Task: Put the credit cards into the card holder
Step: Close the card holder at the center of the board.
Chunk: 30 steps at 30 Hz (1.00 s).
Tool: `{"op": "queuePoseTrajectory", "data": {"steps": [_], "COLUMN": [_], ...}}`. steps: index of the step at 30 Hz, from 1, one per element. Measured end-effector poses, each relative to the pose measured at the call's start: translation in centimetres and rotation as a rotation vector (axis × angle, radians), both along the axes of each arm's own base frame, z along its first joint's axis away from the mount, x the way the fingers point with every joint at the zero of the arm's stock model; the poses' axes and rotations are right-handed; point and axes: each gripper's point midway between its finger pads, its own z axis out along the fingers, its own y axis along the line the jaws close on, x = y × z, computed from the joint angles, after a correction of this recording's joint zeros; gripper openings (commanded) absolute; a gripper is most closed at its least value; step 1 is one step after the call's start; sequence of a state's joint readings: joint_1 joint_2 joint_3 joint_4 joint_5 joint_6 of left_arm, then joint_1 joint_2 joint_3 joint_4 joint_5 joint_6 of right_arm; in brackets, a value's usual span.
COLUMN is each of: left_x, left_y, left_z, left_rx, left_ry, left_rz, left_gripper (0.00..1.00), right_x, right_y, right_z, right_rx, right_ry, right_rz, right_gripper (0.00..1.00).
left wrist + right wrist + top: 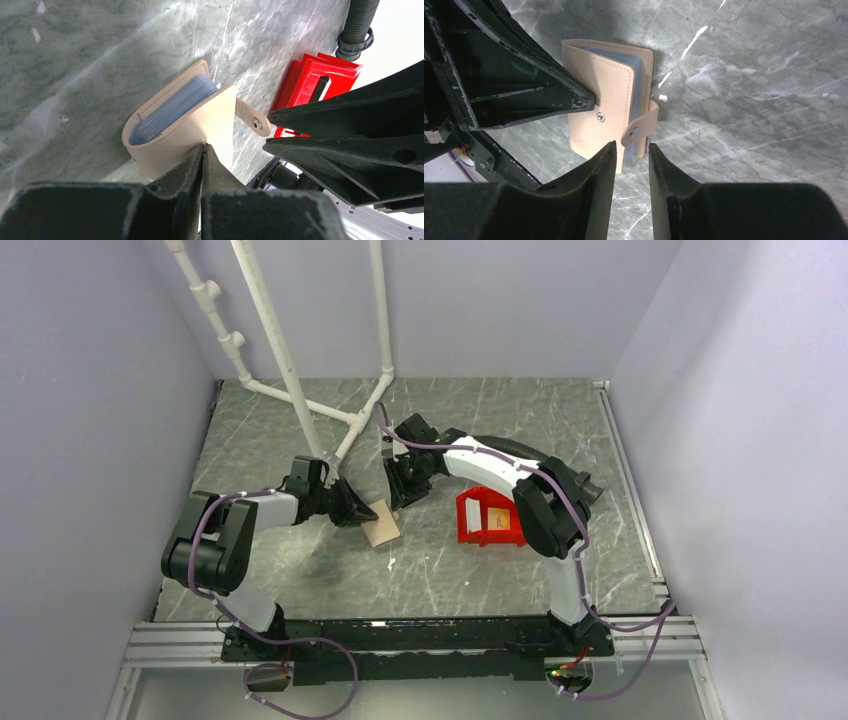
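Card holder (609, 95): 9 o'clock side is hidden under the left gripper (591, 102) in the right wrist view; pocket contents are blurred and unreadable. Credit cards (500, 521) in the red bin (470, 508): too small to count from above. Red bin, left wrist view: 6 o'clock end is hidden behind the right gripper (267, 131).

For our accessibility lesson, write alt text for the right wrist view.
A tan card holder lies on the marbled table, its snap strap undone. The right tool hovers open just beside the strap; the left tool presses on the cover's face.
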State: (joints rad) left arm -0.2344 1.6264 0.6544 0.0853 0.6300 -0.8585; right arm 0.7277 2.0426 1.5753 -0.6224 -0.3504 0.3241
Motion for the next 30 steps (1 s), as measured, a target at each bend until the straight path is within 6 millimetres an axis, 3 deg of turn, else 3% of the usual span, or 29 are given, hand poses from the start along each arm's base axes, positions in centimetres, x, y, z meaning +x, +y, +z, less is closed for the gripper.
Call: {"op": "queuePoseTrajectory", "data": {"steps": [10, 22, 28, 30], "left_x": [0.0, 0.0, 0.0, 0.0], "left_y": [0.0, 0.0, 0.0, 0.0], "left_z": [0.0, 0.0, 0.0, 0.0], "left_rx": [0.002, 0.001, 0.001, 0.004], "left_ry": [-0.002, -0.002, -0.006, -0.011], "left_rz": [0.000, -0.001, -0.002, -0.003], "left_gripper": [0.09, 0.09, 0.09, 0.09], "right_x": [-0.3, -0.1, -0.2, -0.2], "right_y": [0.5, 0.7, 0.7, 0.7], "right_z": [0.3, -0.2, -1.0, -1.0], "right_rx": [0.004, -0.004, -0.016, -0.015], "right_ry": [-0.004, 0.001, 0.013, 0.011], "right_rz": [0.013, 0.016, 0.016, 0.016], "right_gripper": [0.29, 0.18, 0.00, 0.00]}}
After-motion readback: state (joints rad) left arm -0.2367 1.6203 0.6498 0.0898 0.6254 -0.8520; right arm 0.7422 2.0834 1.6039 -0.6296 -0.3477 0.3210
